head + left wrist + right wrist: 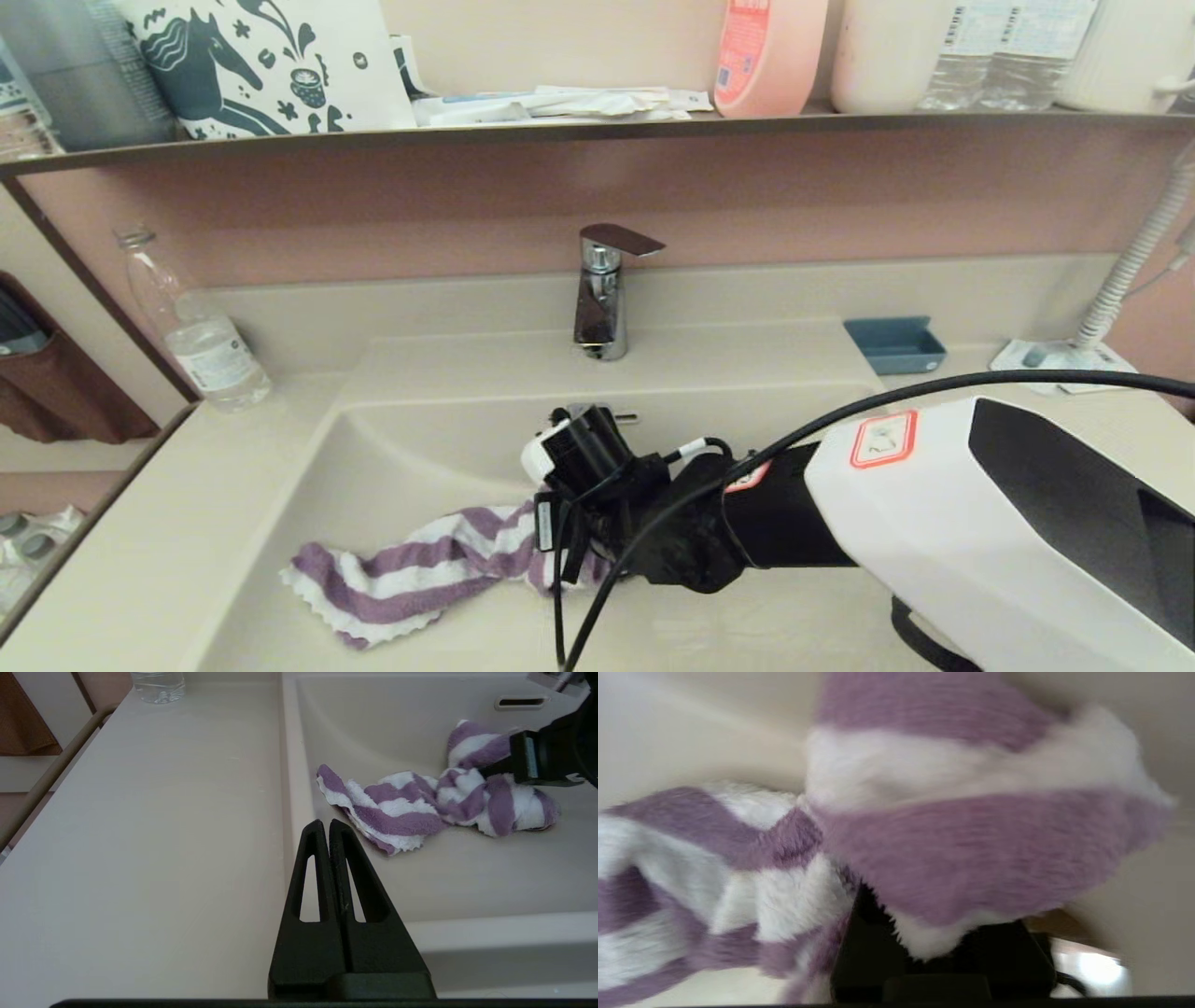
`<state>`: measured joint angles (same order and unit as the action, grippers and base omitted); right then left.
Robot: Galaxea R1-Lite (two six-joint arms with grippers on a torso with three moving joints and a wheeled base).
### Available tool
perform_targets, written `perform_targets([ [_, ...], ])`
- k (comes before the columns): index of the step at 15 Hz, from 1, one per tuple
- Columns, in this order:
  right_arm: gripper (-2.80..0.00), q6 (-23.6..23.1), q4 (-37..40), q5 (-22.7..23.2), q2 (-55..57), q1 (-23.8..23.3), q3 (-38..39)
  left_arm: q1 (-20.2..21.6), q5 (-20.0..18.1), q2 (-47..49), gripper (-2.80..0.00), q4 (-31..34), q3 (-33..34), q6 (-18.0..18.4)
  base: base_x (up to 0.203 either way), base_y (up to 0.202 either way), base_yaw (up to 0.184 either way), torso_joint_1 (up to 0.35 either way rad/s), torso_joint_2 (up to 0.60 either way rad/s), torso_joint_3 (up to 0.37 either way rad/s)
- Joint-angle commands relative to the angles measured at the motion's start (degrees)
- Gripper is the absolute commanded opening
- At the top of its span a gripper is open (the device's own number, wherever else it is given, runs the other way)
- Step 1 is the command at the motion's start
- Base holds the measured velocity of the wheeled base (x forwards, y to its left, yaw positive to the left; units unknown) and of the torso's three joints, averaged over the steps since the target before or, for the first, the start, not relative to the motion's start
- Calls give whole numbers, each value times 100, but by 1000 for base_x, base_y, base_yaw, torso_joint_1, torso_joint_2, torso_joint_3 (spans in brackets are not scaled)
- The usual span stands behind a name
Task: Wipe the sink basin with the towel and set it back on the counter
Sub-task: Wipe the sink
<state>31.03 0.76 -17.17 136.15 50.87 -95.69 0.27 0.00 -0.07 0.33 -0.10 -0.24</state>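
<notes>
The right gripper [560, 546] is down inside the sink basin [420, 457], pinching one end of the towel [420, 569]. The rest of the cloth trails across the basin floor toward the robot's left, one corner lying flat and the held end bunched. In the right wrist view the towel [924, 835] fills nearly the whole frame, folded over the gripper's dark body, so the fingers themselves are hidden there.

The left gripper [329, 826] is parked above the worktop [140, 835], near the basin's left rim, its fingers pressed together and holding nothing.

Judgement: the wipe is under way, and the return to the worktop is not yet done.

Risks noted:
- The grip appears to take only a bunched end. Drag on the basin floor could pull the cloth free mid-stroke.
- Most of the towel trails loose, so a stroke may simply tow it and wipe little of the basin.
- The arm's cable [840, 411] loops over the basin near the tap [602, 299]; a sweep toward the back wall could snag it.
- The towel blocks the right wrist view, so a slip would be hard to spot from there.
- Lifting out, the trailing end may catch on the basin rim.
</notes>
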Motion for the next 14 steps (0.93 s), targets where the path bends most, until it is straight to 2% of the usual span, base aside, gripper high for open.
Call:
perform_targets([
  [1, -280, 17, 44, -57, -321, -178, 425, 2, 0, 7, -280, 0, 1, -2, 0, 0, 0, 0, 0, 0],
  [3, -280, 17, 54, -82, -550, -300, 767, 0, 0, 7, -280, 2, 1, -2, 0, 0, 0, 0, 0, 0],
  [6, -280, 16, 79, -462, -657, -668, 1218, 0, 0, 7, -280, -6, 1, -2, 0, 0, 0, 0, 0, 0],
  [12, -280, 2, 116, -642, -1405, -1200, 2194, 0, 0, 7, -280, 1, 1, -2, 0, 0, 0, 0, 0, 0],
  [14, -280, -31, 467, -685, -1710, -1269, 2356, 0, 0, 7, -280, 2, 1, -2, 0, 0, 0, 0, 0, 0],
])
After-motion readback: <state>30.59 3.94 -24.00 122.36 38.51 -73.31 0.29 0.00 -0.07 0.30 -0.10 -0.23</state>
